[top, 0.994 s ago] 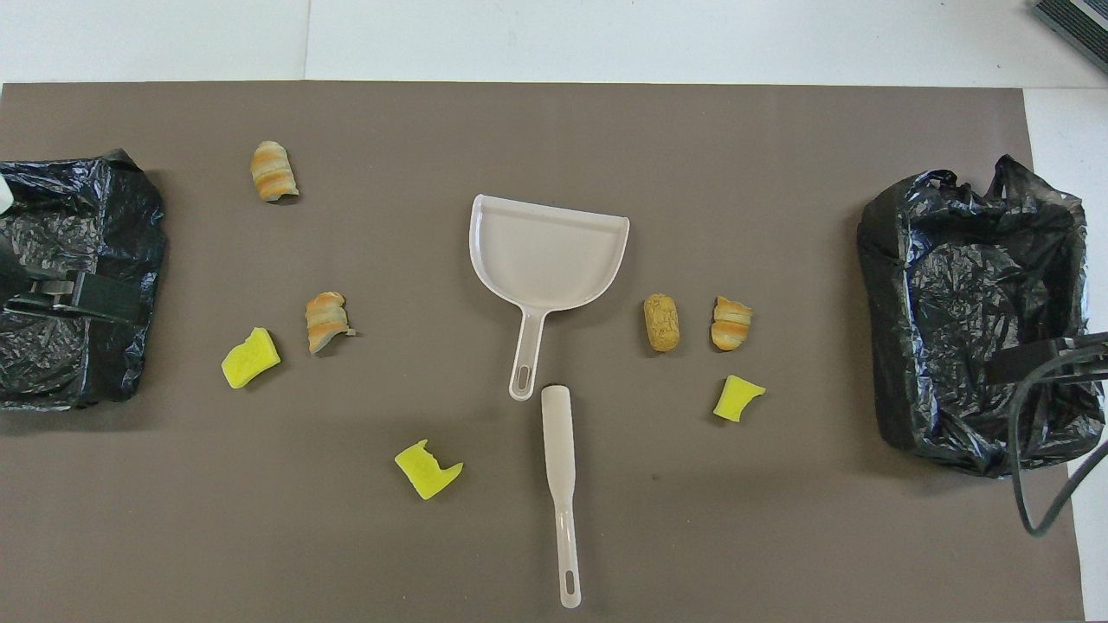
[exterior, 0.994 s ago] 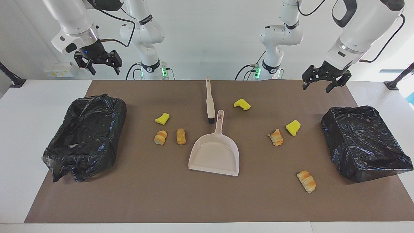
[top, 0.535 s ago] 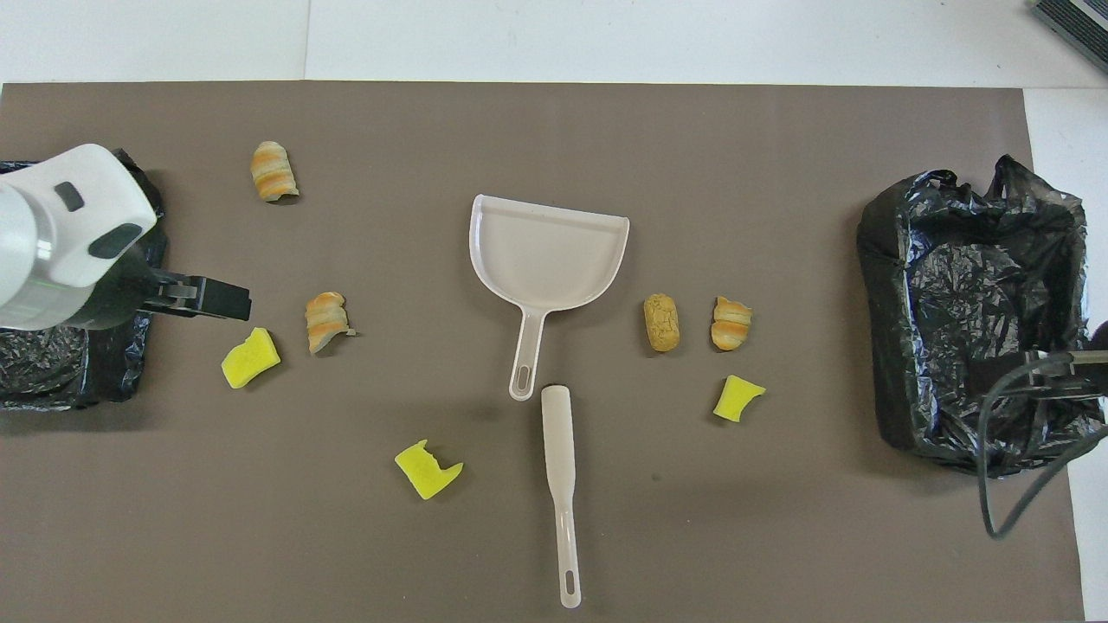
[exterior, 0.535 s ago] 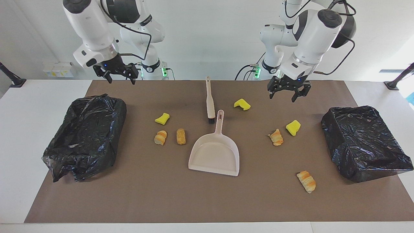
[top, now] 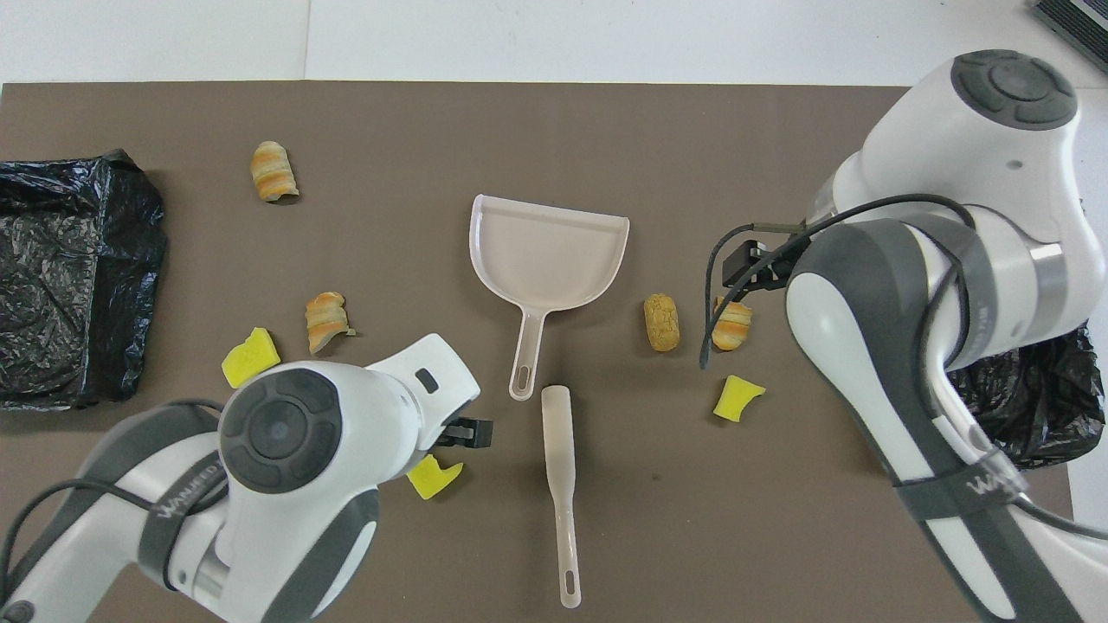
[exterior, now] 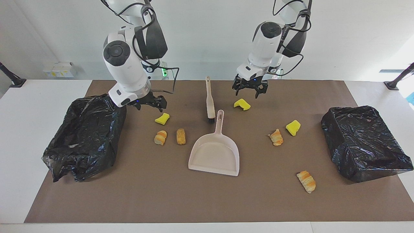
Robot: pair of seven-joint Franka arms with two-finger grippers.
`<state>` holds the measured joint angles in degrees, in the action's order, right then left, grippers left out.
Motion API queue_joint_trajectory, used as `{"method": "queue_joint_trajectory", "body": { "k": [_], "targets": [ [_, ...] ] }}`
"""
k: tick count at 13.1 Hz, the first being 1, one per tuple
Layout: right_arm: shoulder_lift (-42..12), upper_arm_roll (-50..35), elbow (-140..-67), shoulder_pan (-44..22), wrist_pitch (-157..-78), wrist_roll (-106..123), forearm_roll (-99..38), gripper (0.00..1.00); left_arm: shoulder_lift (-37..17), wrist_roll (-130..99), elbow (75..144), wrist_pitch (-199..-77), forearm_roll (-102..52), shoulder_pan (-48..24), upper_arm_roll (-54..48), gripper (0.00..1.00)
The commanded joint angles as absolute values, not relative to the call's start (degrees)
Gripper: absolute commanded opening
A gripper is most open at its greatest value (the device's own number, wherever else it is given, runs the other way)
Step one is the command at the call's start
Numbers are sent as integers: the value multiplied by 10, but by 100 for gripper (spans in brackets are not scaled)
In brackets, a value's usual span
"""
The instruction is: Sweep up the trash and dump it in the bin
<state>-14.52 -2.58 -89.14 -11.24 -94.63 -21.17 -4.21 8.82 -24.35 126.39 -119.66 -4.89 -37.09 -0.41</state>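
Brown matting covers the white table, and both arms are out over it. Left gripper hangs with its fingers spread wide and empty, just above a yellow sponge chunk toward the robots' end. Right gripper is up too, fingers apart, nothing held, over the mat just beside another yellow chunk. Moving outward: two bread rolls, one striped and one plain, lie side by side, farther from the robots than that chunk. At the centre sits the beige dustpan, handle pointing to the robots, with the beige brush lying next to the handle's tip. Toward the left arm's end, a third yellow chunk lies near a croissant; another croissant lies well apart, farthest out. Black-lined bins sit at each end.
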Motion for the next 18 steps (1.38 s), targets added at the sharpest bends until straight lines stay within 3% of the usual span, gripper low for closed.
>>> {"method": "queue_joint_trajectory", "body": {
  "k": [1, 4, 7, 12, 13, 14, 15, 18],
  "targets": [
    [-165, -27, -875, -119, -957, -232, -85, 100, 105, -319, 1348, -1293, -53, -454, 4, 100],
    [-191, -28, -882, -177, -983, -288, -96, 100, 98, -372, 1375, -1345, -53, -522, 4, 100],
    [-221, -28, -876, -211, -1016, -373, -134, 100, 60, -388, 1375, -1370, -49, -573, 5, 100],
    [-265, -28, -876, -285, -1072, -437, -155, 100, 41, -391, 1374, -1398, -47, -589, 4, 100],
    [-268, -28, -877, -289, -1087, -439, -167, 100, 41, -395, 1374, -1398, -47, -590, 4, 93],
    [-272, -28, -877, -290, -1101, -439, -175, 100, 41, -405, 1374, -1401, -47, -590, 4, 71],
    [-275, -28, -878, -291, -1113, -439, -181, 100, 41, -413, 1374, -1401, -47, -589, 3, 58],
    [-284, -29, -882, -294, -1149, -439, -184, 100, 41, -419, 1374, -1397, -48, -590, 2, 58]
  ]
}}
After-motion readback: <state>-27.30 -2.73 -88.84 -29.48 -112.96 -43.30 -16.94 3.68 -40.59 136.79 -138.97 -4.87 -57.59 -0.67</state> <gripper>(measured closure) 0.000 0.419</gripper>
